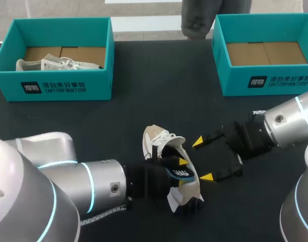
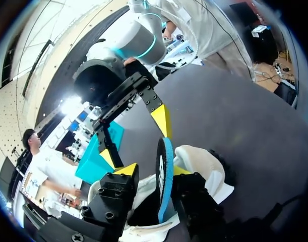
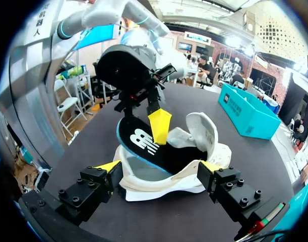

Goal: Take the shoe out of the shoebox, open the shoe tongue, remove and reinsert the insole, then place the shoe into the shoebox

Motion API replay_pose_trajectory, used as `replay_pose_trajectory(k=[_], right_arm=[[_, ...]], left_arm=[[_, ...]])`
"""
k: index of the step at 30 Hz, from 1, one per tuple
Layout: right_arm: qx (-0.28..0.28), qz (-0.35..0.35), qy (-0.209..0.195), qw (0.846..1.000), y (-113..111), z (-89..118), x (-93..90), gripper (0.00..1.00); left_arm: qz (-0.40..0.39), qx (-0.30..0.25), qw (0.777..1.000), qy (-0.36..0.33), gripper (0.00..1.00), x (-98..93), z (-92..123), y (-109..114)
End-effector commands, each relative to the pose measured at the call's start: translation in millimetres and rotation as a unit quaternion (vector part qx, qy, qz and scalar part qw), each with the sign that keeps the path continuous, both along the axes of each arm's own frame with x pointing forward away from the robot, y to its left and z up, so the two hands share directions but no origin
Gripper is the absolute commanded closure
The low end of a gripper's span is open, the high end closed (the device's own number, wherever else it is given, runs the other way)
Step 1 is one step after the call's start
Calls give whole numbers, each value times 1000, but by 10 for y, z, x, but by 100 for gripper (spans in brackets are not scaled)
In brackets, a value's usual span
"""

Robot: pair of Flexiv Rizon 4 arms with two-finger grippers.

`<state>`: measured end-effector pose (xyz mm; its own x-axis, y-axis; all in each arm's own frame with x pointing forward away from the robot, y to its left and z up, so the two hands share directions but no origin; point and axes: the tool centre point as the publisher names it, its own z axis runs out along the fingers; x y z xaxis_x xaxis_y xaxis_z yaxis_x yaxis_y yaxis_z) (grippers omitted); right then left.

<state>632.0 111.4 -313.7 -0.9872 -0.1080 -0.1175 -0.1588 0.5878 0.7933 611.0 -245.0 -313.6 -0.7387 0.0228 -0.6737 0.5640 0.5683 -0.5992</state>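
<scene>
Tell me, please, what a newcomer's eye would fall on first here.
The white lace-up sneaker at the middle of the black table, with its black, blue-edged insole tilted up out of it in the left pincer. The open right pincer stands beside it. Behind, the left teal cardboard shoebox holds a second white shoe.

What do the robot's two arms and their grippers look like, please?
Both the left arm and right arm are rounded silver-grey cylinders with cyan rings at the joints. The left gripper and right gripper are black, bolted blocks with pointed yellow fingertips.

Cloth shoe, smooth insole, matt table
</scene>
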Motion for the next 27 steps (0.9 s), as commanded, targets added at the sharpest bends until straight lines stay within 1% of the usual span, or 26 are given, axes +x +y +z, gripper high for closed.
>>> replay_pose_trajectory(k=[1, 7, 11, 13, 15, 16, 17, 27], right_arm=[[-3, -1, 0, 1000, 17, 3, -6, 0], [-3, -1, 0, 1000, 17, 3, -6, 0], [-3, -1, 0, 1000, 17, 3, -6, 0], [-3, -1, 0, 1000, 17, 3, -6, 0], [-3, -1, 0, 1000, 17, 3, -6, 0], [-3, -1, 0, 1000, 17, 3, -6, 0], [-3, -1, 0, 1000, 17, 3, -6, 0], [-3, -1, 0, 1000, 17, 3, -6, 0]], left_arm=[[1, -1, 1000, 2, 73, -21, -28, -7], [1, 3, 1000, 5, 71, -54, 19, -33], [3, 5, 1000, 6, 67, -91, 52, -37], [6, 7, 1000, 6, 69, -106, 60, -38], [7, 5, 1000, 7, 79, -114, 34, -29], [8, 3, 1000, 8, 87, -108, 10, -27], [7, 2, 1000, 9, 100, -98, -10, -31], [-12, -1, 1000, 7, 100, 75, -158, -76]])
